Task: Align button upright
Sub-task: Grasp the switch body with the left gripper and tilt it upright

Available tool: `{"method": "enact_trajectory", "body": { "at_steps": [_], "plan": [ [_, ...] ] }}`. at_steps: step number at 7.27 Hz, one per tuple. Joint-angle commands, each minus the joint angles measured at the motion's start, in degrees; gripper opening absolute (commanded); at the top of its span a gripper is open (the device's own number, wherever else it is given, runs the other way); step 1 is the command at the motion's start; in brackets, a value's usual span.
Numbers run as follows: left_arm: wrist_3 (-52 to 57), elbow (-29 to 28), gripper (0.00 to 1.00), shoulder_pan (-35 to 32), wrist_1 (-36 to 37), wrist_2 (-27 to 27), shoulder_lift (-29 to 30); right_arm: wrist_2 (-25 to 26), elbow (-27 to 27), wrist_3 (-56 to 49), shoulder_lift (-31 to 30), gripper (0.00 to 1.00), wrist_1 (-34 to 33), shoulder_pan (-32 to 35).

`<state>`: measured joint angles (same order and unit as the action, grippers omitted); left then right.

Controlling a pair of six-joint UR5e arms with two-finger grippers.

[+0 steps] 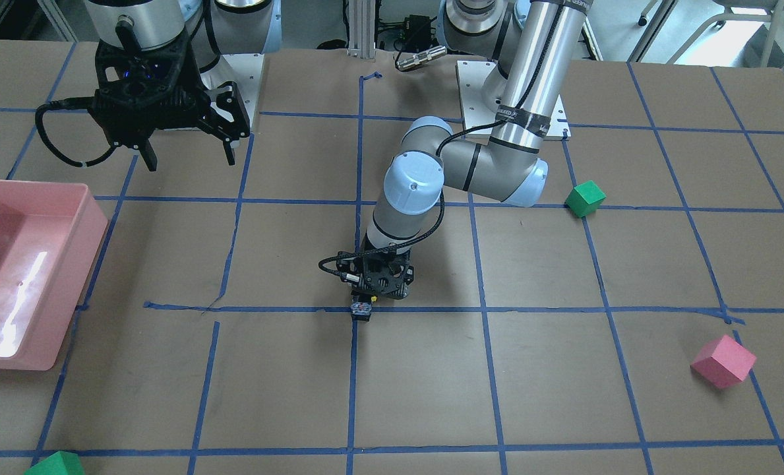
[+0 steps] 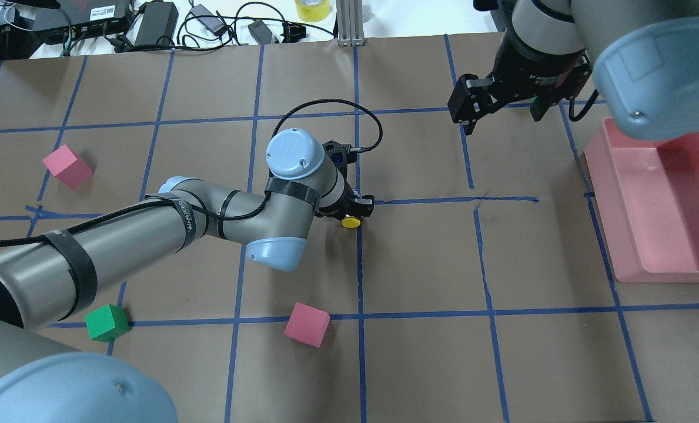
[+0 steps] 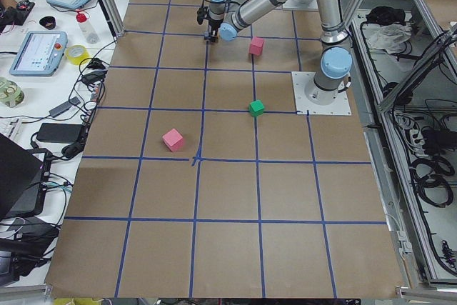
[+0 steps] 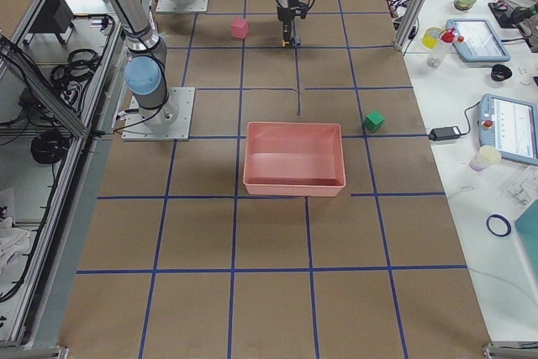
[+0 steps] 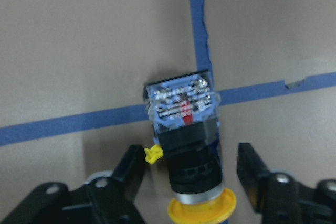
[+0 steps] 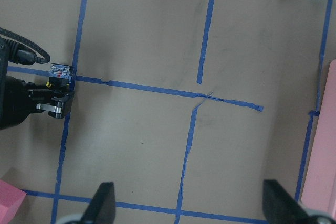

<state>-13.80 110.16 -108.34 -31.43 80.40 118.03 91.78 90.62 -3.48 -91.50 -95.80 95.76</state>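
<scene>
- Button [image 5: 185, 140] is lying on its side on the table [image 1: 431, 396], right where two blue tape lines [image 5: 199, 24] cross near the middle of the grid.
- Its yellow cap points back toward the robot's base and the silvery-blue end points away. The black body sits along the tape line.
- Left pincer [image 5: 190, 153] is down at the table with one finger on each side of the button. In the wrist view there's a strip of bare table on both sides, so it's parted around the button, not gripping it.
- There's also a little yellow tab sticking out of the button just beside one finger [image 5: 131, 166].
- Right pincer [image 1: 187, 155] hangs above the table well off to the side, fingers spread wide, nothing in it.
- Pink bin [image 1: 85, 257] sits on the table at that same end, near the right pincer.
- Loose foam cubes, all well away from the button: a pink cube [image 2: 67, 166], another pink cube [image 2: 307, 324] and a green cube [image 2: 107, 322]. One more green cube [image 1: 55, 465] is at the edge of the front view.
</scene>
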Motion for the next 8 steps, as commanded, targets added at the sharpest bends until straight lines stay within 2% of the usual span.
{"method": "enact_trajectory", "body": {
  "at_steps": [1, 3, 4, 8],
  "plan": [
    [-4.45, -2.22, 0.00, -0.03, -0.56, 0.28, -0.26, 0.06, 0.00, -0.04, 0.00, 1.00, 0.00, -0.05],
    [-13.82, -6.95, 0.00, 0.32, -8.95, -0.06, -1.39, 0.06, 0.00, -0.04, 0.00, 1.00, 0.09, -0.05],
    [-21.37, -8.29, 0.00, 1.20, -13.61, -2.07, -1.84, 0.06, 0.00, -0.04, 0.00, 1.00, 0.09, -0.05],
    [-58.16, -7.33, 0.00, 7.00, -17.08, -20.94, -1.58, 0.06, 0.00, -0.04, 0.00, 1.00, 0.09, -0.05]
  ]
}}
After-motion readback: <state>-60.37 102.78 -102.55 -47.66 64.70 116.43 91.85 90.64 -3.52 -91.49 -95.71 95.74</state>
